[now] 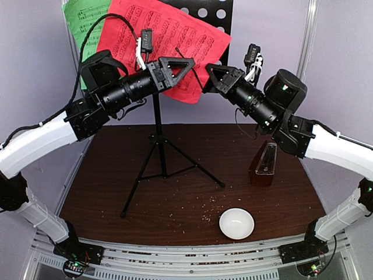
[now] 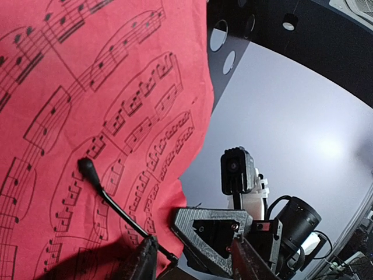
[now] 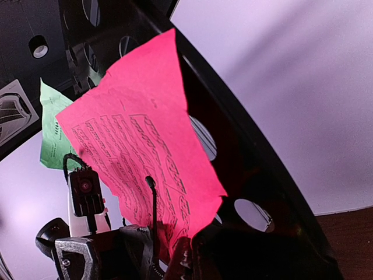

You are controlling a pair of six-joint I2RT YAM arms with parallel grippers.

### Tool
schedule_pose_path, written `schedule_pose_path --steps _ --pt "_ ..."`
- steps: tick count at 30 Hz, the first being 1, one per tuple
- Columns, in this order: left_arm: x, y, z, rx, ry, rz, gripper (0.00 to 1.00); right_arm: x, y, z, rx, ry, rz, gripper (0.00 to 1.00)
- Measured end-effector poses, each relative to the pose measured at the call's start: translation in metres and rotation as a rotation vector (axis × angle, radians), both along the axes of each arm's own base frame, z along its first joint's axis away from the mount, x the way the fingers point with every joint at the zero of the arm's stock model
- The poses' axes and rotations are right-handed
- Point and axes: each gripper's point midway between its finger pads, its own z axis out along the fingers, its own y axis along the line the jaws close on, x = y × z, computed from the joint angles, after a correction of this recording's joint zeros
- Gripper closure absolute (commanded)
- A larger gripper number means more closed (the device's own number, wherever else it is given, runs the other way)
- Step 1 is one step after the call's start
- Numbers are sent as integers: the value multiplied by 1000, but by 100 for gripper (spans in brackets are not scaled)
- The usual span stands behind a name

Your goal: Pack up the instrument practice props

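The music stand is set upright on the table between the arms. The red sheet is propped askew on it, long axis running upper left to lower right, partly over the green sheet. The red sheet's lower right edge appears to be pinched by the right gripper, jaws pressed together, so that arm is judged nearer. The left gripper is held spread at the lower edge, nothing gripped.
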Motion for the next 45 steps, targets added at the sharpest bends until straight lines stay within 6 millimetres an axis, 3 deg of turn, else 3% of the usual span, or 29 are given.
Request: schedule_pose_path --steps 12,17,22,30,42,45 --pt "12 8 -10 -1 34 78 54 0 0 -1 0 -1 2 100" --pt "14 5 -10 -12 35 77 59 0 0 0 2 -3 3 100" --pt "19 -4 -6 -29 31 63 71 0 0 0 3 -3 1 100" --pt "20 -13 -3 -43 22 30 100 0 0 0 1 -5 0 100" --pt "18 -13 -1 -38 -5 32 100 0 -2 -1 6 -11 -8 100" --pt "18 -13 -1 -35 -9 34 100 1 -9 -11 5 -11 -36 100"
